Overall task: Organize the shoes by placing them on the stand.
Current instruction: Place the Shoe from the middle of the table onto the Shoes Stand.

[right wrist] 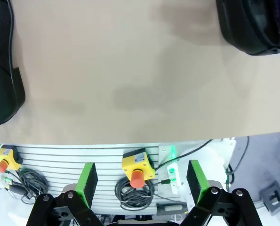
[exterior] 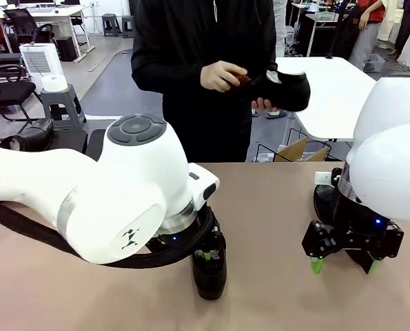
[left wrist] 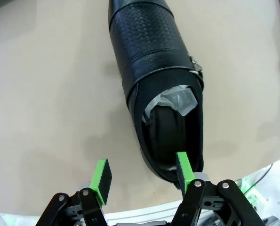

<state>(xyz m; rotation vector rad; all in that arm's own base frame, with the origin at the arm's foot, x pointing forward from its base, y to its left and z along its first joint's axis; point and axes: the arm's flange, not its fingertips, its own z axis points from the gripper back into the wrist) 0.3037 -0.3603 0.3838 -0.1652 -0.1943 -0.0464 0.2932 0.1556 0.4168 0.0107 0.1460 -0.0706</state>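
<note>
One glossy black shoe (exterior: 209, 278) lies on the tan table under my left gripper (exterior: 208, 256). In the left wrist view this shoe (left wrist: 158, 70) points away. My left gripper (left wrist: 142, 172) is open: one green pad is over the heel opening and the other is clear of the shoe, over bare table. My right gripper (exterior: 345, 265) hangs open and empty near the front edge, and it (right wrist: 142, 175) holds nothing. Behind it rests another shoe (exterior: 325, 201). The person holds a third shoe (exterior: 291, 89). The stand is out of view.
The person stands at the far side with a small reddish brush (exterior: 242, 78) in the other hand. In the right wrist view, black shoes lie at the top right (right wrist: 252, 28) and left edge (right wrist: 3, 70). Yellow stop buttons (right wrist: 137, 167) sit below the table's front edge.
</note>
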